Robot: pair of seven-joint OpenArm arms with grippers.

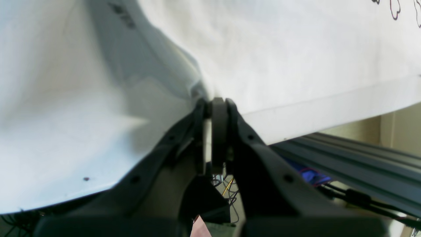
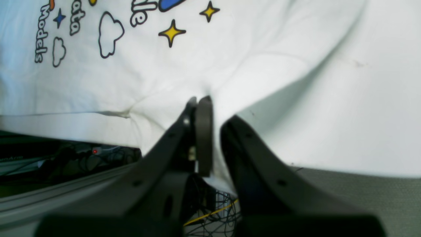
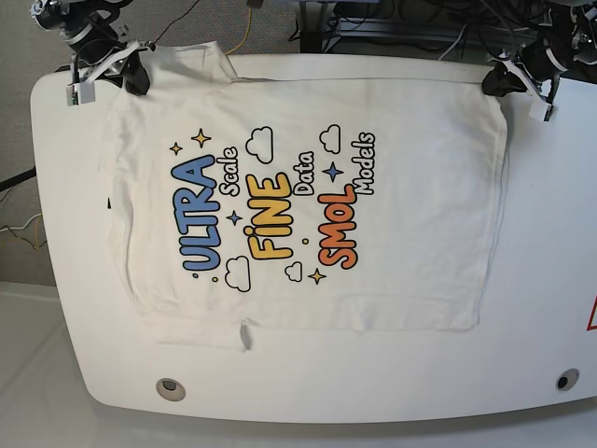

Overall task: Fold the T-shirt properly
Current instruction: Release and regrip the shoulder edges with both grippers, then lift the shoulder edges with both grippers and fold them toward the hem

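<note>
Wrist views close above the tabletop, shared by the high, downward-facing base view.

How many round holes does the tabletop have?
2 in view: one hole near the table's bottom-left corner, the other hole near its bottom-right. The shirt may hide more.

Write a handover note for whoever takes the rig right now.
Left gripper: closed on the T-shirt at its hem-end corner.
Right gripper: closed on the shirt near the shoulder, beside one sleeve.
Shirt: spread on the white table, print up, collar end toward the right arm's side. The held side runs along the table edge nearest the arms.
Done: shirt laid out, both grips made; no full fold visible.
Left: all folds. Probably carry the held side across first, both arms together.
</note>
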